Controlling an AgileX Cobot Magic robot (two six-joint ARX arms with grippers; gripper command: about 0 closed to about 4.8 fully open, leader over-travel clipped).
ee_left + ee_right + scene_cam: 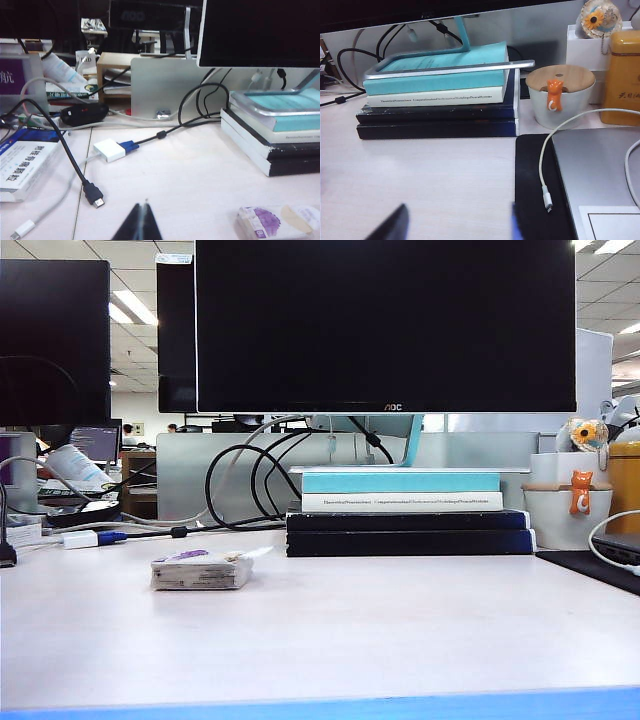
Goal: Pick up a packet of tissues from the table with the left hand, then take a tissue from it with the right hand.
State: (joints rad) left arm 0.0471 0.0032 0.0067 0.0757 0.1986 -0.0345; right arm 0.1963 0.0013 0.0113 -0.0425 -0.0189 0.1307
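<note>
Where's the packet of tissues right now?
In the exterior view the packet of tissues lies flat on the table, left of centre, in front of the cables and to the left of the stacked books, untouched.

Left claw (pixel 139 225) — dark wedge fingertips; right claw (pixel 455 222) — blurred blue-black fingers (pixel 387 227).

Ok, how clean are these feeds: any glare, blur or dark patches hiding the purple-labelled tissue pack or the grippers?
Exterior view: even, sharp light; the soft whitish purple-labelled tissue pack shows clearly on the pale desk top, no arms in frame. Left wrist view: dark upper area, pack cut off by the frame edge, left gripper shut and silhouetted. Right wrist view: bright, right gripper open, its fingertips blurred.
</note>
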